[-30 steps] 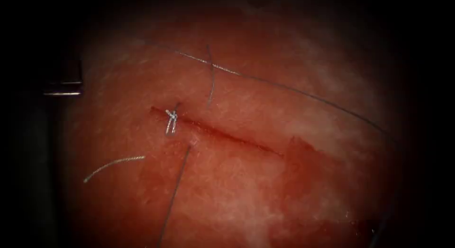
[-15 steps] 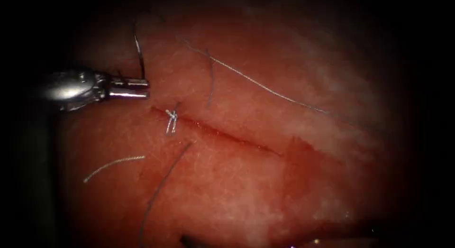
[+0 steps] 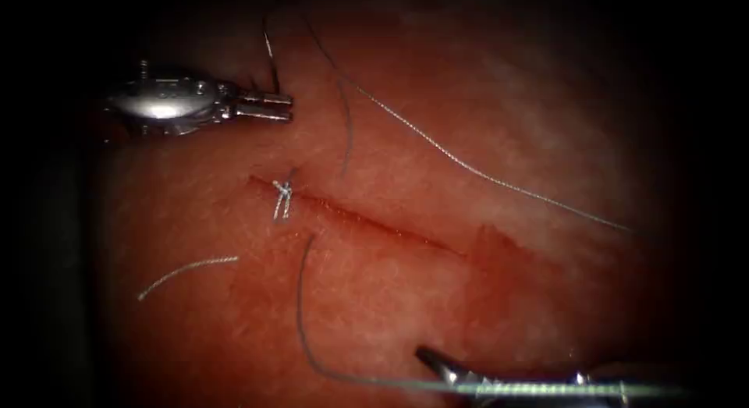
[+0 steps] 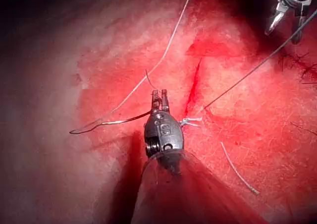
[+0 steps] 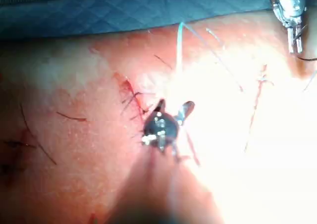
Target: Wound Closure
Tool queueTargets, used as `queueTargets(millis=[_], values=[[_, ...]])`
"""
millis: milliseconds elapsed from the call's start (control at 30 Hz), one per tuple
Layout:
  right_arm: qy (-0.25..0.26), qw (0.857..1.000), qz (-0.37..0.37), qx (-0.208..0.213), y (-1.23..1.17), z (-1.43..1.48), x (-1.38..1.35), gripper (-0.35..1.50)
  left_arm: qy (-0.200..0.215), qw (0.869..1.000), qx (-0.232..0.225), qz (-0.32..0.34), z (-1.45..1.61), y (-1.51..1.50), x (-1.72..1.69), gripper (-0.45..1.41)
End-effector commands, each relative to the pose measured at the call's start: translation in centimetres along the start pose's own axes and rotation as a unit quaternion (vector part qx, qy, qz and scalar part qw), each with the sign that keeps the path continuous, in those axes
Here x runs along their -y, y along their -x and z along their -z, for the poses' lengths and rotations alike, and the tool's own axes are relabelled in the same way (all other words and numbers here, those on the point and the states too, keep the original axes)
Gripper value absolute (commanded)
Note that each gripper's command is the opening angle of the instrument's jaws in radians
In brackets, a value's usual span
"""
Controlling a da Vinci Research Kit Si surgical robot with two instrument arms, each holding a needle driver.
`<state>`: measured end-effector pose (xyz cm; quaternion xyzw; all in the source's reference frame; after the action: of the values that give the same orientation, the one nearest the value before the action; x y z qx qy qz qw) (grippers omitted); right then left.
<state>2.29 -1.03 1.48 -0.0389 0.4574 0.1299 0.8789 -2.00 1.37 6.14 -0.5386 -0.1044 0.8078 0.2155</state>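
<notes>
dark surround, then the pale pink-red slab of tissue (image 3: 546, 143) that i work on. nearest me is the right arm's slim silver needle driver (image 5: 174, 106), jaws spread and, as far as i can tell, holding nothing. the thin grey suture thread (image 3: 300, 314) runs along just beside it, then curves up to where it enters the tissue just short of the cut. left of that lies a short, pale, loose cut piece of thread (image 3: 183, 271). right of it a patch of red fluid (image 3: 499, 275) wets the surface.

next is the narrow dark-red cut (image 3: 374, 223), with a small whitish knotted stitch (image 3: 282, 196) at its left end. beyond the cut a thread strand slants off to the right.

farthest, above the cut's left end, the left arm's silver needle driver (image 3: 273, 108) has its jaws clamped on the thin curved steel needle (image 4: 111, 122) near one end. the needle is clear of the tissue.

my count: two tools, one needle, one cut, one knot, one loose piece.

i judge we are on a second stitch, thread across the cut but untied. the next move calls for a sure hold on the near strand, without straining the knot.
</notes>
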Motion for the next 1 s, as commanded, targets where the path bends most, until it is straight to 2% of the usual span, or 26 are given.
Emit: queueTargets(millis=[33,233,267,333,367,467,533,567,733,800,933,1000], values=[[-0.003,1.000,-0.003,0.001,0.05,-0.05,0.15,1.36,-0.002,1.000,0.004,0.004,-0.08,0.11,-0.05,-0.45],[-0.004,1.000,-0.002,-0.001,0.03,-0.05,0.19,1.36,-0.033,0.999,0.024,0.022,-0.12,0.36,0.15,-0.45],[-0.005,1.000,-0.002,-0.002,0.02,-0.04,0.20,1.36,-0.036,0.999,0.025,0.029,-0.11,0.39,0.17,-0.30],[-0.006,1.000,-0.003,-0.003,0.00,-0.04,0.22,1.36,-0.051,0.997,0.029,0.048,-0.07,0.47,0.22,0.12],[-0.006,1.000,-0.003,-0.003,-0.01,-0.04,0.23,1.36,-0.057,0.996,0.030,0.062,-0.05,0.49,0.23,0.22],[-0.007,1.000,-0.003,-0.004,-0.01,-0.05,0.23,1.36,-0.083,0.989,0.034,0.122,0.06,0.53,0.26,0.69],[-0.007,1.000,-0.002,-0.004,-0.01,-0.06,0.24,1.36,-0.097,0.985,0.039,0.135,0.19,0.53,0.27,0.98],[-0.006,1.000,-0.002,-0.004,0.00,-0.07,0.24,1.36,-0.101,0.985,0.042,0.137,0.25,0.52,0.27,1.05],[-0.008,1.000,-0.001,-0.006,0.01,-0.11,0.28,1.36,-0.110,0.983,0.054,0.140,0.72,0.53,0.30,1.15],[-0.009,1.000,-0.001,-0.007,0.01,-0.11,0.29,1.36,-0.109,0.983,0.057,0.139,0.90,0.55,0.32,1.13],[-0.009,1.000,-0.001,-0.007,0.00,-0.11,0.29,1.36,-0.124,0.980,0.068,0.138,1.23,0.59,0.25,0.74],[-0.008,1.000,-0.001,-0.007,0.01,-0.12,0.28,1.35,-0.117,0.981,0.068,0.142,1.28,0.56,0.07,0.68]])
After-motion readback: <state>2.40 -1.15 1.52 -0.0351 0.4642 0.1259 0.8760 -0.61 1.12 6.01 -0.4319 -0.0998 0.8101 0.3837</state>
